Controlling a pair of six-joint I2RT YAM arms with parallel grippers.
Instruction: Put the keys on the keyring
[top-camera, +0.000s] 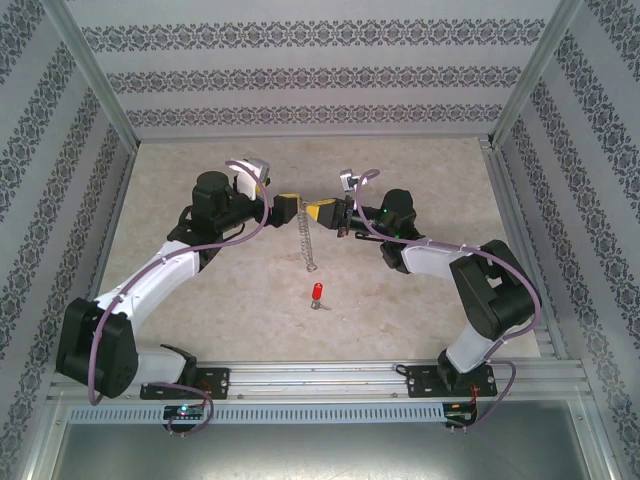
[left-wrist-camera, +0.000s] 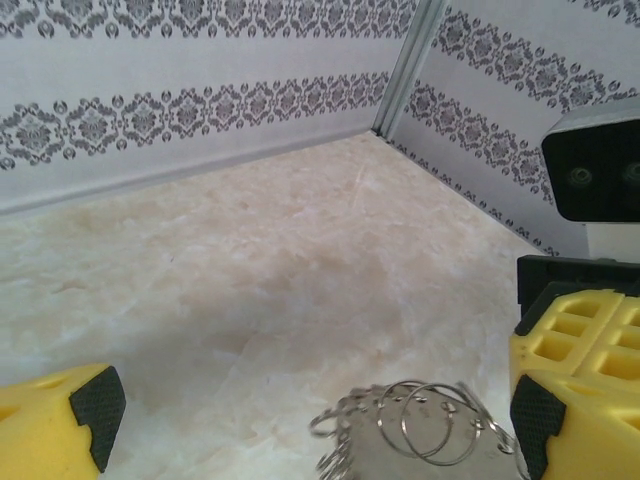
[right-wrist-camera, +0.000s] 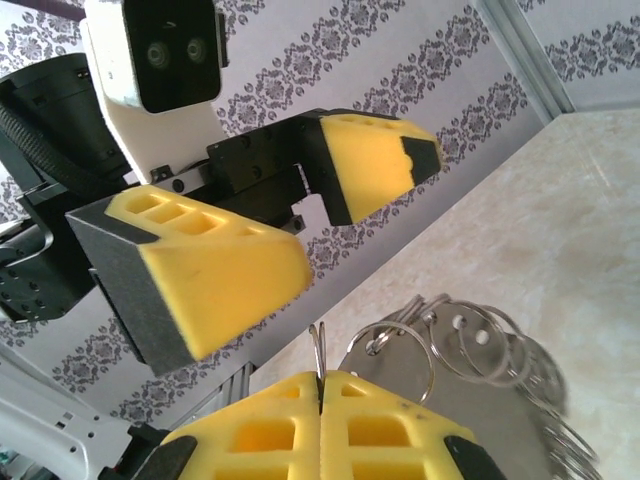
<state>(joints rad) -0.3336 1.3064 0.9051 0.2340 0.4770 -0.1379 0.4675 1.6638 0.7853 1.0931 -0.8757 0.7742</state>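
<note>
Top external view: at the far left, the left wall (top-camera: 60, 150) hems in the table (top-camera: 180, 160), leaving a bare strip of marbled surface between that wall and the left arm (top-camera: 150, 285). The arm angles from the near-left corner toward the centre. The left gripper (top-camera: 292, 207) points right, jaws spread wide and gripping nothing. In the left wrist view the jaws stand at opposite edges, with silver rings low between them, closer to the right-hand one.

Just right of it, the keyring (top-camera: 306, 240) dangles as a thin silvery strand, its long axis running from the grippers toward the near edge. Whether its lower end touches the table cannot be told.

The keys (top-camera: 316, 293), one small red-headed piece, rest on the table toward the rail (top-camera: 320, 378), apart from the strand. The red head points to the far wall (top-camera: 320, 80) and the silver end to the near edge.

The right gripper (top-camera: 326, 213) faces left, clenched on the keyring's top. The right wrist view shows a ring wire pinched between its pressed-together jaws.

Open table lies beyond both grippers and between the right arm (top-camera: 470, 280) and the right wall (top-camera: 580, 150).
</note>
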